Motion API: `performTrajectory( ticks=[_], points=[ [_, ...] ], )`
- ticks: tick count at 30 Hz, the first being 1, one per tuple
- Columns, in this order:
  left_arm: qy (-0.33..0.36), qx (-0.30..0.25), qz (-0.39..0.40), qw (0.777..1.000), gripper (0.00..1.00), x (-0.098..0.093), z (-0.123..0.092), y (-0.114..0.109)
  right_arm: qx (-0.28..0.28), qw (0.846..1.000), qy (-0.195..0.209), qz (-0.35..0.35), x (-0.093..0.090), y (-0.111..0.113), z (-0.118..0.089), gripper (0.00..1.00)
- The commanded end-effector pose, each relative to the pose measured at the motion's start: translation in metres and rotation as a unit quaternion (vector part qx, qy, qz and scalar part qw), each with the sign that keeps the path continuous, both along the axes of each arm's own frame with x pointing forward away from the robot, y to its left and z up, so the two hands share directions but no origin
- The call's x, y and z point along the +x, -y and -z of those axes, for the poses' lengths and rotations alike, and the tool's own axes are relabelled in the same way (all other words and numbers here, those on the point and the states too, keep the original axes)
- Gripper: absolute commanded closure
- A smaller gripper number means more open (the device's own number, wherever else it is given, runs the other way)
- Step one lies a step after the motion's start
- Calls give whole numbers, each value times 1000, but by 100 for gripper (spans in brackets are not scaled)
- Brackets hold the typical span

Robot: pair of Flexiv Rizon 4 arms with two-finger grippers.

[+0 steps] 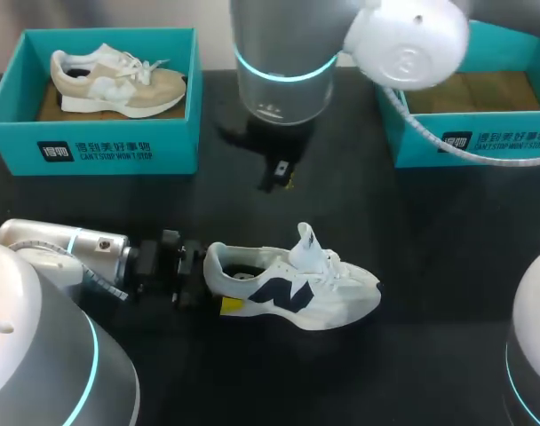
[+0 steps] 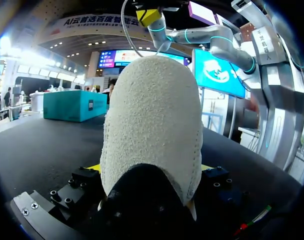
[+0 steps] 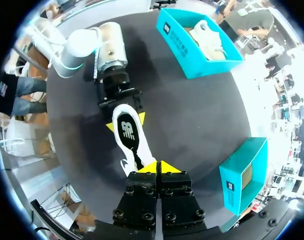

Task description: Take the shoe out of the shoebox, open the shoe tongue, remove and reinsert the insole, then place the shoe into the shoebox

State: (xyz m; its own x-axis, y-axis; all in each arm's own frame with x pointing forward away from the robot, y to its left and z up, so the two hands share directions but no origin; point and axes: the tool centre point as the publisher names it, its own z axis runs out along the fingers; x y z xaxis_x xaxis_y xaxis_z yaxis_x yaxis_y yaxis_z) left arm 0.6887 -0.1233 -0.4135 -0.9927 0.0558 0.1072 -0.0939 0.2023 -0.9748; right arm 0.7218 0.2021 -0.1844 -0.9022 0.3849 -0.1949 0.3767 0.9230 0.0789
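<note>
Shoe (image 1: 292, 288) is out of its box and sitting on its sole on the bench (image 1: 430, 231). The jaws of the left arm (image 1: 66, 253) are clamped on the heel (image 2: 152, 125), one yellow tip on either side of it. Good spot imo: the heel cup is probably the stiffest bit, and that fuzzy fabric shouldn't slip. The rest looks light and squishy and the tongue (image 1: 305, 238) floppy, so I'd pinch the thin insole (image 3: 128, 131) by its heel end.

The jaws of the right arm (image 1: 283, 71) hang above the shoe, tips pressed together on nothing. Far past the shoe there's the empty shoebox (image 1: 465, 146) on its toe side. Another box (image 1: 92, 146) holding a beige shoe (image 1: 119, 80) is on its heel side.

Left wrist view is basically all heel. Only the right wrist view looks straight down the opening at the insole.
</note>
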Motion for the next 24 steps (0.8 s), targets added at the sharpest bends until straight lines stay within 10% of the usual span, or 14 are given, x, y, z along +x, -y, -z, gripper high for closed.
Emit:
performTrajectory(
  ticks=[1, 24],
  points=[
    [0, 1, 0, 1000, 100, 1, 0, -1, -9, 1000, -3, 3, 2, -6, -1, 100],
    [0, 1, 0, 1000, 100, 1, 0, -1, -33, 993, -27, -111, -40, -81, 60, 100]
  ],
)
